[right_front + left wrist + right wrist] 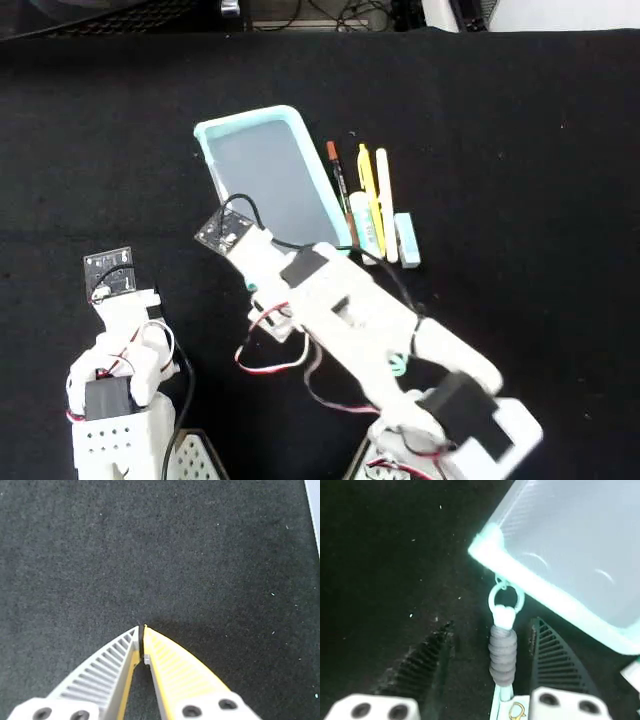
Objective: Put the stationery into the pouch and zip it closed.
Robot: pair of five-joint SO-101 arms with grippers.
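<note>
Btwn right tool (pixel 492 626) tips, pouch (pixel 570 545) zip pull (pixel 502 647)

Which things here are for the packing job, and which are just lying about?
For the job: pouch, zip pull, orange pen, yellow pen, white pen, mint block, right gripper, open either side of the pull.

Just about: black table, cables behind it, left gripper, shut over bare table.

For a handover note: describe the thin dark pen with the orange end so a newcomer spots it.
On the black table, find the translucent rectangular pouch with the mint-green rim. Stationery lines its right edge in the high view. The thin dark pen with the orange end lies nearest the pouch, slimmer and darker than the yellow pen and the cream pen.
</note>
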